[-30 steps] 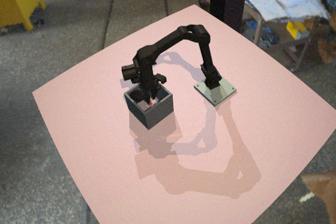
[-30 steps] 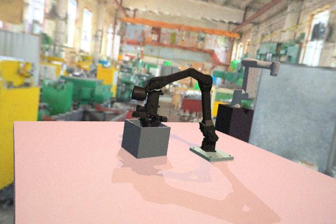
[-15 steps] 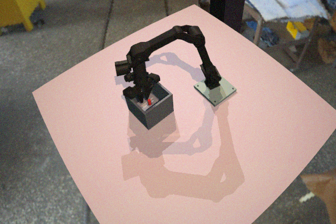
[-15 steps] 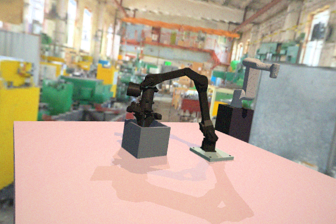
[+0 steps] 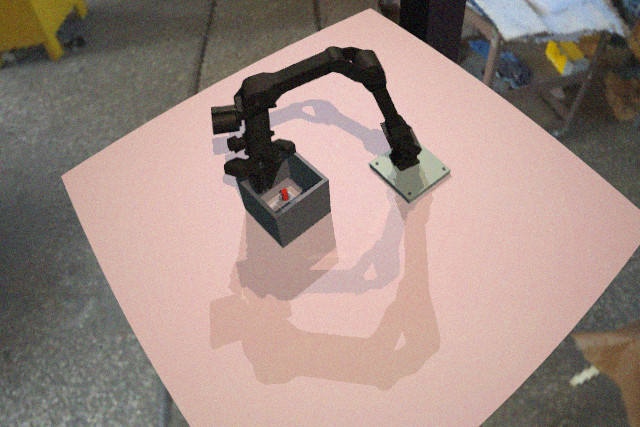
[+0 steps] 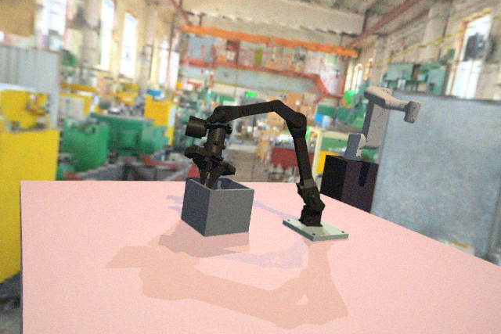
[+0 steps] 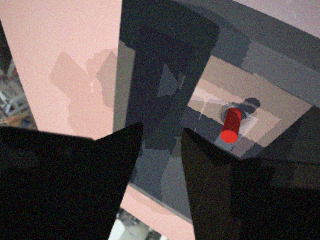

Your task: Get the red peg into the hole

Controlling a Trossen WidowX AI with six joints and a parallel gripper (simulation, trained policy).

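Note:
The red peg (image 5: 284, 195) (image 7: 231, 125) stands roughly upright inside the open grey box (image 5: 305, 218) (image 6: 230, 213) (image 7: 170, 50). Its lower end is at the ringed hole in the pale plate (image 7: 270, 92) at the box bottom, and a short length shows above the plate. How deep it sits cannot be told. My gripper (image 5: 264, 189) (image 6: 207, 184) (image 7: 162, 131) is partly open, with a gap and nothing between its fingertips. It is near the top of the box, above and to one side of the peg. The peg is hidden in the exterior view.
The box walls rise around the peg and plate, with a rim close to my fingers. The arm's pale green base plate (image 5: 431, 169) (image 6: 331, 234) is to the right of the box on the pink table (image 5: 491, 257) (image 6: 60, 220). Shadows of the arm fall across the table.

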